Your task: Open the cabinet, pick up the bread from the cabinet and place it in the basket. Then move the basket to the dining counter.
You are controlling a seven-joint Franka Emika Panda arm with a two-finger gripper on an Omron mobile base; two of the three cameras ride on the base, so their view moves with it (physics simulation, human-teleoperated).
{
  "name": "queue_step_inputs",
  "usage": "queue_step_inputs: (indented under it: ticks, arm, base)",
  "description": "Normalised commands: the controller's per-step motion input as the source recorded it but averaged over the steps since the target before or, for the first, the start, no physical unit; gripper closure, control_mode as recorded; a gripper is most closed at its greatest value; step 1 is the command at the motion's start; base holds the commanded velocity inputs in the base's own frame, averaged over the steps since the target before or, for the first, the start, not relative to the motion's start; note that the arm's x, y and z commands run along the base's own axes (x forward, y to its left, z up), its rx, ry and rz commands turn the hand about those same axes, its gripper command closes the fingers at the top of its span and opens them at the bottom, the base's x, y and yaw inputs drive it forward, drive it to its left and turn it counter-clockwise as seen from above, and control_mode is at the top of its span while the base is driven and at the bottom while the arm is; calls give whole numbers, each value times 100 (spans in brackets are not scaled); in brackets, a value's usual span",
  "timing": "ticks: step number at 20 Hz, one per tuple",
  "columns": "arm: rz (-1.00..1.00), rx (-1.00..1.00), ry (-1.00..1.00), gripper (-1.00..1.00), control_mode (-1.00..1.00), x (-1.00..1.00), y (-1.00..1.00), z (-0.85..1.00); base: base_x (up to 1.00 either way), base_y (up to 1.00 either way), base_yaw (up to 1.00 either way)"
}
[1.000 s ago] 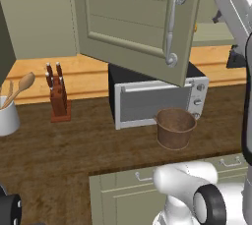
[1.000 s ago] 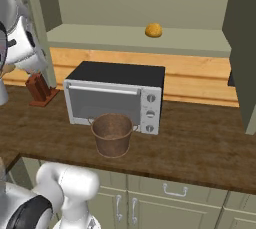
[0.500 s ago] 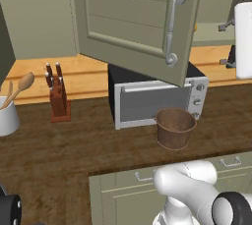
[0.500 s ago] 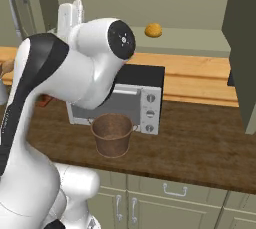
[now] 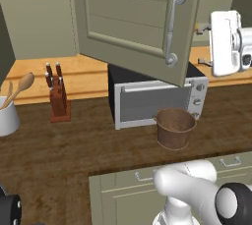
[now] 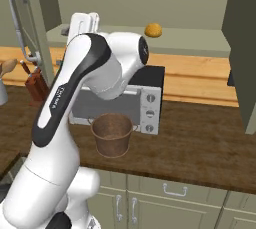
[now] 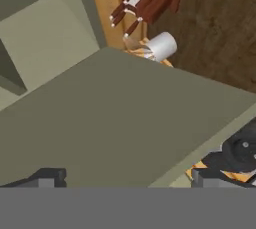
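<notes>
Cabinet (image 5: 133, 17) doors open. Basket (image 6: 113, 133) on counter, well below the fingers. Gripper (image 7: 122, 179) at shelf level, fingers spread wide, nothing held. Bread (image 6: 153, 29) on shelf, off to one side. Likely light, soft, crushable: grip across middle, gently.

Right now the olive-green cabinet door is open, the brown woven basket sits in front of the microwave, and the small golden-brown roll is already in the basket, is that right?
Not quite. The small golden-brown roll is not in the brown woven basket; the right base view shows it on the shelf inside the olive-green cabinet, and the basket looks empty. The rest holds: the cabinet door is open and the basket stands in front of the microwave.
</notes>
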Motion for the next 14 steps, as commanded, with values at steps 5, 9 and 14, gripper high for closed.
queue_step_inputs:
  ticks: [5,9,14]
  arm:
    - [20,5,0,-100,-100,31,2,0]
    - [21,3,1,-100,-100,1,38,-2]
    - [20,0,4,-100,-100,0,70,-7]
  base:
    - [0,0,0]
    - [0,0,0]
    - [0,0,0]
